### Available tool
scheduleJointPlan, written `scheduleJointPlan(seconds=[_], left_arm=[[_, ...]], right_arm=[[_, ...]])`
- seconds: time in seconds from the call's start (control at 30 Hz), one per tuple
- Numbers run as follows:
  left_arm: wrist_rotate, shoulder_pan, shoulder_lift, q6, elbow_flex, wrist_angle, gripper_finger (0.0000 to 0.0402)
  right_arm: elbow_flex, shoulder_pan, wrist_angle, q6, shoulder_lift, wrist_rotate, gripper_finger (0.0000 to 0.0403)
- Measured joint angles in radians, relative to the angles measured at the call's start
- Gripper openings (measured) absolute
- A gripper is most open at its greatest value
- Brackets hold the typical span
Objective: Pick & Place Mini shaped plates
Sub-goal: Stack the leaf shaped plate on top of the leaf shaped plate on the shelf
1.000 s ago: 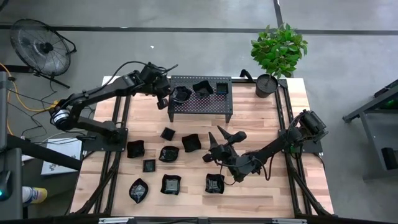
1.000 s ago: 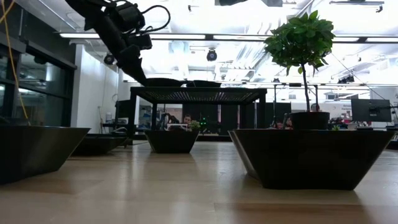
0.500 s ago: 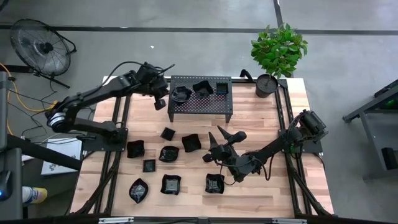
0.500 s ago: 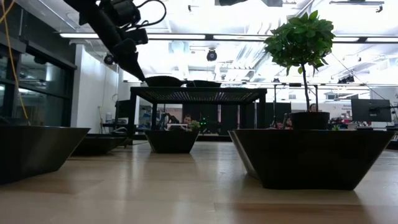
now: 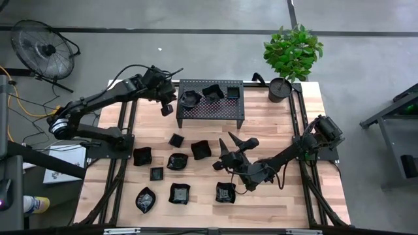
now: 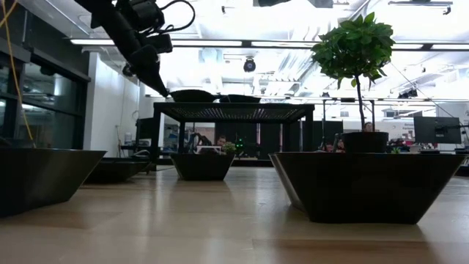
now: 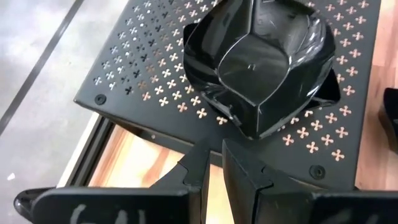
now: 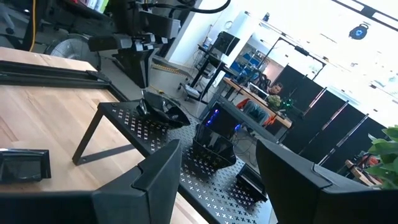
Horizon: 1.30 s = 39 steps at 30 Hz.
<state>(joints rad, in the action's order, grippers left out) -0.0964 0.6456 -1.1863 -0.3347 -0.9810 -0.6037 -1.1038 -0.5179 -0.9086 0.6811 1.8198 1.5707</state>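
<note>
Left gripper (image 7: 216, 149): my fingers stood nearly together with a thin slit between them, clasping nothing; it hung just off the left edge of the rack (image 5: 215, 109).
Right gripper (image 5: 228, 145): half open and empty, it hovered over the middle of the worktop (image 5: 274, 130) and waited.
Plate nearest me: a wavy-edged glossy plate (image 7: 261, 68) sat flat on the rack top by its left edge, clear of my fingertips.
Other plates: two more (image 5: 212, 92) (image 5: 232, 92) sat on the rack towards its back edge; the loose plates (image 5: 177, 161) lay scattered across the worktop between the rack and the near edge.
Step in hand: I judged the placing of this plate done, with the left gripper nearly still beside the rack.
Next move: I judged that one of us had to drop to a plate on the worktop, catch its thin rim, and carry it to a bare patch of the rack.
Writing: white hand-drawn marks (image 7: 93, 214) showed on my gripper body, but I could not read them; no brand or label was legible.
</note>
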Motion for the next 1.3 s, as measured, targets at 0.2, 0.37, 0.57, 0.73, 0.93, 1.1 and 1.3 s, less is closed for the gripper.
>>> scheduleJointPlan(seconds=[0.2,0.37,0.57,0.73,0.93,1.1,1.3], left_arm=[[0.007,0.0,0.0,0.0,0.0,0.005,0.004],[-0.005,0.0,0.0,0.008,0.0,0.011,0.004],[-0.018,0.0,0.0,0.026,0.0,0.012,0.004],[-0.022,-0.019,-0.002,0.035,0.0,0.012,0.004],[-0.006,-0.078,-0.004,0.035,0.0,0.012,0.004],[0.007,-0.113,-0.003,0.052,0.0,0.012,0.004],[0.001,-0.144,-0.002,0.056,0.0,0.017,0.004]], right_arm=[[0.0,0.0,0.0,0.0,0.0,0.0,0.0204],[0.0,0.0,0.0,0.0,0.0,0.0,0.0204],[0.0,0.0,0.0,-0.001,0.0,0.0,0.0204],[0.0,0.0,0.0,-0.001,0.0,0.0,0.0204],[0.0,0.0,0.0,-0.001,0.0,0.0,0.0204],[0.0,0.0,0.0,-0.001,0.0,0.0,0.0204],[0.0,0.0,0.0,-0.001,0.0,0.0,0.0204]])
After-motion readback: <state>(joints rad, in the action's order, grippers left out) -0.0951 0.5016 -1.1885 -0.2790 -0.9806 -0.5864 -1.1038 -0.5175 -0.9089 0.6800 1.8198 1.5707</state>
